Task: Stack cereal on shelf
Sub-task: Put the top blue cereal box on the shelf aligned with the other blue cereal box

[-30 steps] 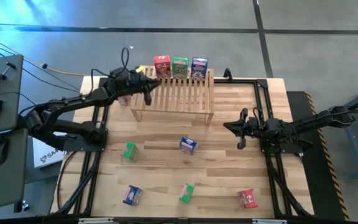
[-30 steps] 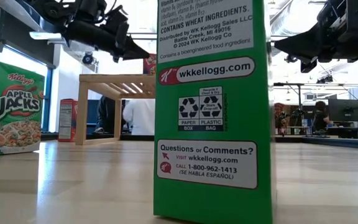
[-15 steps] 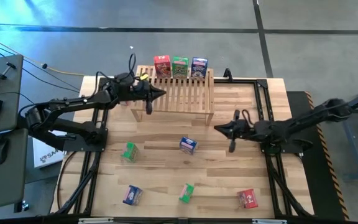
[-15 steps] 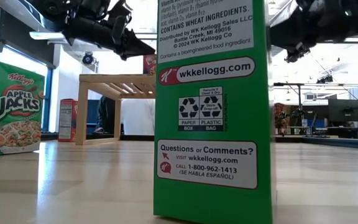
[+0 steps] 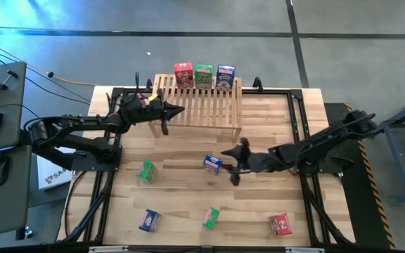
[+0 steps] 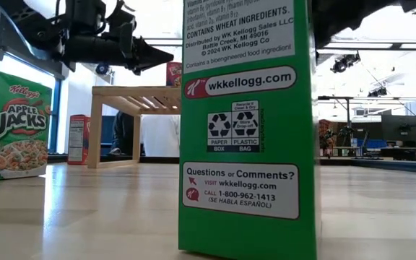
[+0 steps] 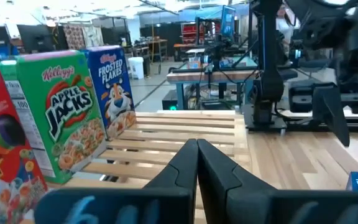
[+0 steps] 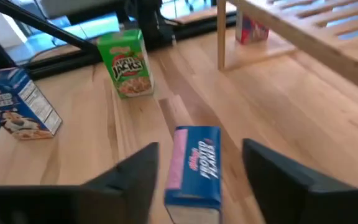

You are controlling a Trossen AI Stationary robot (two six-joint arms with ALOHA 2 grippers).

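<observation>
1. High view: three cereal boxes (image 5: pixel 204 75) are seen standing on the shelf (image 5: pixel 197 105); the left gripper (image 5: pixel 176 109) is closed above it.
2. Right wrist view: the right gripper (image 8: pixel 199 167), fingers apart, is shown straddling a blue box (image 8: pixel 196 168) on the plank tabletop (image 8: pixel 278 137).
3. Low view: here is a workshop room revealed.

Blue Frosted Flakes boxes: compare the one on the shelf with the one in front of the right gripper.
The blue Frosted Flakes box on the shelf stands upright on the slats, beside the green Apple Jacks box. The blue Frosted Flakes box on the table lies on the planks, alone, with the right gripper, jaws open, facing it. Both share the same blue printed design.
</observation>
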